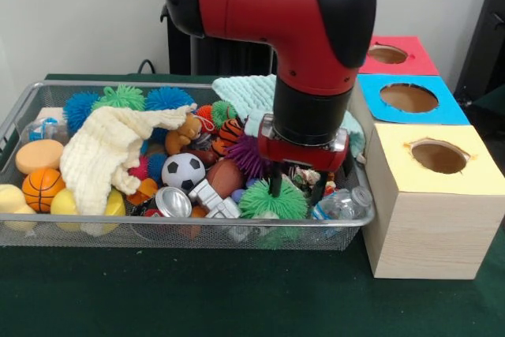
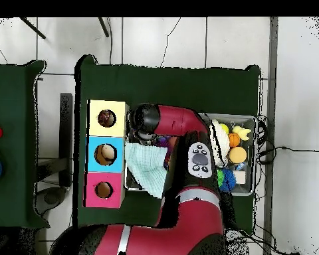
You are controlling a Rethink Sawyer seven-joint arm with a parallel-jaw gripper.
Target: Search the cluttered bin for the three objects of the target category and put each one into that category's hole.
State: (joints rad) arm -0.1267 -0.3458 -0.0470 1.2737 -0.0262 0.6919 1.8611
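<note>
the gripper point(image 1: 298, 187) stands with its two dark fingers apart, released and holding nothing, lowered into the wire bin point(image 1: 24, 108) near its box-side end, its tips just over a green spiky ball point(image 1: 268, 203). beside them lie a purple spiky ball point(image 1: 248, 155), a soccer ball point(image 1: 183, 170), a silver can point(image 1: 172, 203) and a clear plastic bottle point(image 1: 341, 204). a cream cloth point(image 1: 102, 155) drapes the middle. three holed boxes adjoin the bin: yellow point(image 1: 442, 163), blue point(image 1: 410, 99), red point(image 1: 392, 54). which items form the target category is unclear.
</note>
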